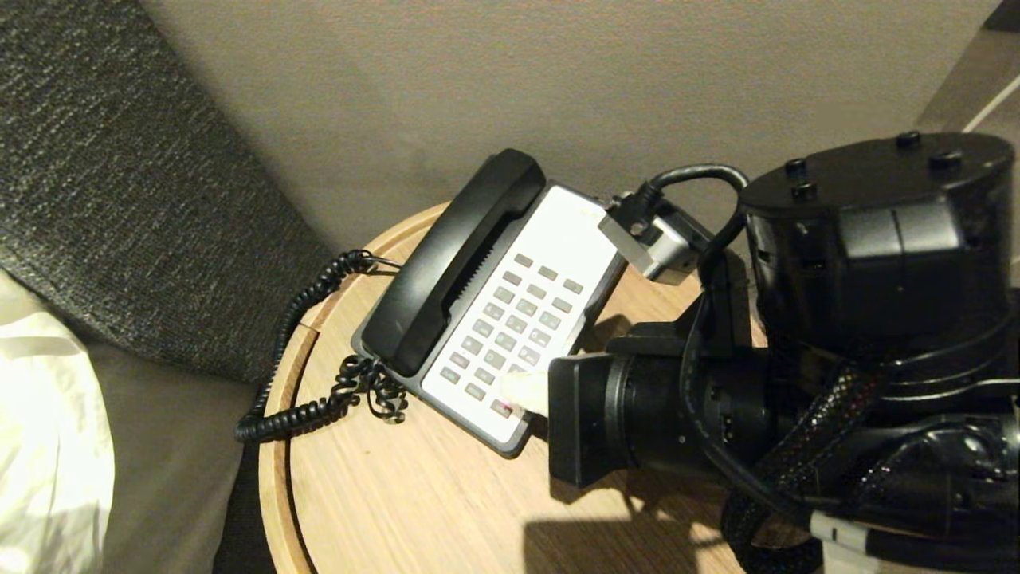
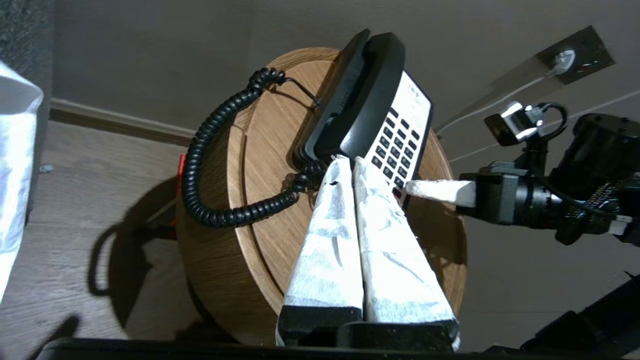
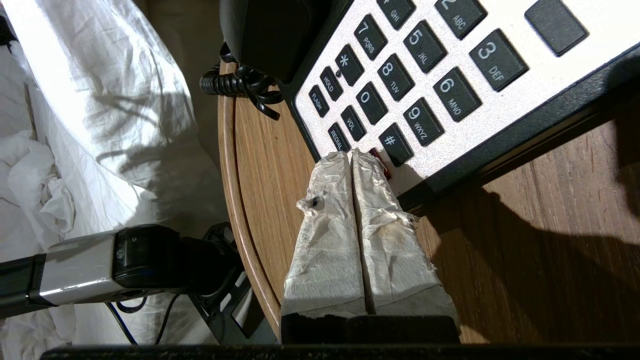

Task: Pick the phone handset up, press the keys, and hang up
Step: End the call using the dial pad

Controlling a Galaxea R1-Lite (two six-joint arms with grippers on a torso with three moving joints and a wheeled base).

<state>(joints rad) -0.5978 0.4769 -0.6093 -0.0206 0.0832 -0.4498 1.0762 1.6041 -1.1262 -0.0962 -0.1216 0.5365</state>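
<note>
Warm, dim room light. Hard dark shadows fall across the wooden table (image 1: 446, 494), and glare washes out the white bedding (image 1: 48, 414). Focus is sharp.

Round wooden table (image 1: 446, 494), beige wall (image 1: 637, 72)

The right gripper (image 3: 353, 156), its white-wrapped fingers (image 3: 330, 220) pressed together, touched the phone base (image 3: 465, 125) at its near corner, tips beside the redial and hash keys. Beyond them lay the coiled cord (image 3: 240, 85) on the wooden table (image 3: 525, 250).
</note>
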